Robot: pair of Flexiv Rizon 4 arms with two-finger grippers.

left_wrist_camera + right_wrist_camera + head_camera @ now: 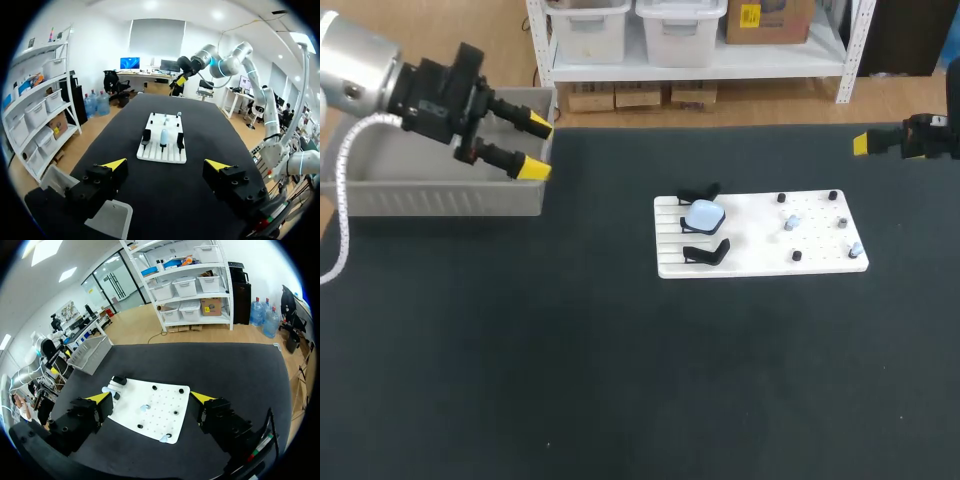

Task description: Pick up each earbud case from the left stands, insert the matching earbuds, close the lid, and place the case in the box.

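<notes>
While one stand [163, 147] holds an earbud case [704, 215], the box [440, 195] sits apart.

Right gripper [150, 397] hangs open above the black table [230, 370]. White pegboard [161, 407] at its 8 o'clock. Pale blue earbud case [107, 389] at the board's 10 o'clock end; grey box [90, 354] farther beyond.

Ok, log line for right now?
left gripper open, at box | right gripper open, away from board | case between empty stands | earbuds on board
</notes>
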